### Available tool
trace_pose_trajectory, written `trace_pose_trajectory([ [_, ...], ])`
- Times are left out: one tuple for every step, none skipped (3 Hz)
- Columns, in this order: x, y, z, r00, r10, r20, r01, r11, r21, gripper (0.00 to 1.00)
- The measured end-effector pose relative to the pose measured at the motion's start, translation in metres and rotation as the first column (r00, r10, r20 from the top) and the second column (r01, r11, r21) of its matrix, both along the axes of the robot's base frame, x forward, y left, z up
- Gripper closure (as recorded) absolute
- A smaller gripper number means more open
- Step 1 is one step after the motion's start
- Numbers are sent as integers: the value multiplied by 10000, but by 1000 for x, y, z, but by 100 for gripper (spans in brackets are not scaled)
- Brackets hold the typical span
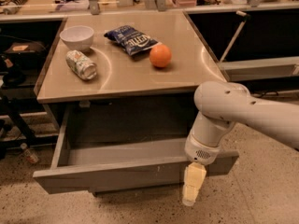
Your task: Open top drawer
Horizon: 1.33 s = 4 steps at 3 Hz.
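The top drawer [112, 171] is pulled far out of the cabinet under the tabletop. Its grey flat front faces me and its grey tray inside [121, 148] looks bare. My white arm comes in from the right and bends down over the drawer's right front part. The gripper [192, 188] hangs in front of the drawer's front panel, pointing down toward the floor, with a cream-coloured finger showing. It holds nothing that I can see.
On the tabletop [187, 73] stand a white bowl [77, 35], a lying can [81, 65], a blue chip bag [132, 38] and an orange [160, 55]. Dark shelving stands at the left and right. Speckled floor lies in front.
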State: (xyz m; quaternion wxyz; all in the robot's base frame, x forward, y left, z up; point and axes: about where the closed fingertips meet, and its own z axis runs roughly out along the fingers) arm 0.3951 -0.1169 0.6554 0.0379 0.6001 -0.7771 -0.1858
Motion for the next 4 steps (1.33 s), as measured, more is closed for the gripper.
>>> trace_pose_trajectory([
  [-27, -14, 12, 9994, -317, -126, 317, 9995, -74, 0],
  [-58, -26, 22, 9973, -685, -252, 685, 9977, 2, 0],
  [-78, -34, 27, 9952, -927, -305, 932, 9955, 161, 0],
  [-83, -36, 29, 9944, -1005, -320, 1012, 9946, 211, 0],
])
